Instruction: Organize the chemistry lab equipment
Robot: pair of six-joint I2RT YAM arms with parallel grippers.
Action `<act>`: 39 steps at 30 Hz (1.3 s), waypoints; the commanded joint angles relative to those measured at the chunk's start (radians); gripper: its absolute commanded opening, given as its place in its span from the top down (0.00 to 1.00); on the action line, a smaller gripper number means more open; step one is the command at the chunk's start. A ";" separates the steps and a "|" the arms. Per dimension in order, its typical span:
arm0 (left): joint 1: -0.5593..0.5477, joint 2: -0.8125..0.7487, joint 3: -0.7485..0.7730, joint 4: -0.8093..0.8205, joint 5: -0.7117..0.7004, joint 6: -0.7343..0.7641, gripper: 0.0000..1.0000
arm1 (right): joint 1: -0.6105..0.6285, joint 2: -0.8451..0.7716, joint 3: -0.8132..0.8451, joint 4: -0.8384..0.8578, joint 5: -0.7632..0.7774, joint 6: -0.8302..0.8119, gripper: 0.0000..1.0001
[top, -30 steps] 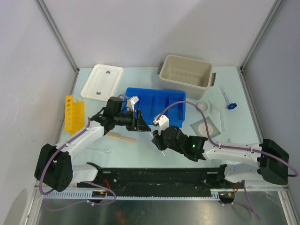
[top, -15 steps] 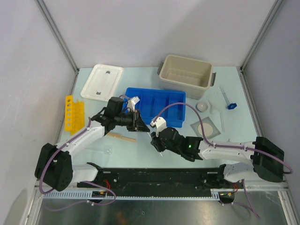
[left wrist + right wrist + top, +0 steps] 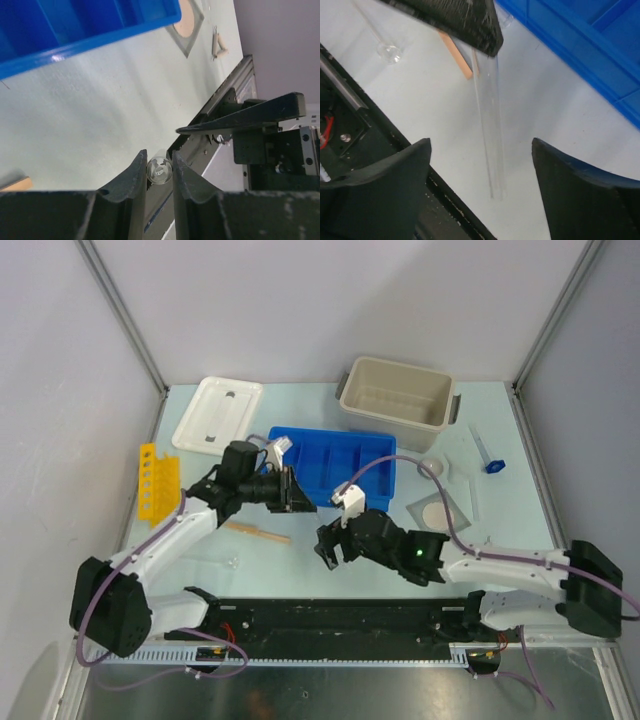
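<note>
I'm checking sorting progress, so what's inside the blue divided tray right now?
The compartments of the blue divided tray that show look empty. The left gripper covers part of its left end, so that part cannot be checked.

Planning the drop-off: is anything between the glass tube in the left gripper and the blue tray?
Nothing visible does. The glass tube, shut in the left gripper, hangs over bare table just beside the blue tray. The right gripper is open around the tube's lower end, on the side away from the tray.
</note>
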 commanded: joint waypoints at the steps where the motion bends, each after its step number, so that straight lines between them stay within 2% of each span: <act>1: 0.028 -0.082 0.127 -0.043 -0.099 0.026 0.87 | 0.005 -0.160 -0.001 -0.046 -0.003 0.030 0.06; 4: 0.065 -0.108 0.204 -0.109 -0.193 0.060 0.87 | 0.005 -0.250 -0.001 -0.088 -0.013 0.041 0.01; 10: 0.157 -0.149 0.391 -0.223 -0.424 0.144 0.88 | 0.005 -0.378 -0.001 -0.178 -0.020 0.037 0.01; 14: 0.164 -0.163 0.507 -0.262 -0.674 0.220 0.88 | 0.004 -0.420 -0.002 -0.231 -0.007 0.023 0.01; 18: 0.168 -0.146 0.554 -0.264 -0.943 0.281 0.88 | 0.003 -0.442 -0.001 -0.255 -0.036 0.016 0.01; 20: 0.188 -0.114 0.572 -0.263 -1.028 0.305 0.89 | 0.002 -0.453 -0.001 -0.259 -0.057 0.014 0.01; 29: 0.379 0.082 0.674 -0.255 -1.121 0.307 0.95 | -0.002 -0.482 -0.001 -0.261 -0.108 0.012 0.01; 34: 0.461 0.157 0.674 -0.214 -1.218 0.316 0.94 | -0.005 -0.480 -0.001 -0.266 -0.137 0.005 0.01; 39: 0.562 0.170 0.646 -0.157 -1.207 0.309 0.91 | -0.011 -0.490 -0.001 -0.279 -0.147 -0.002 0.01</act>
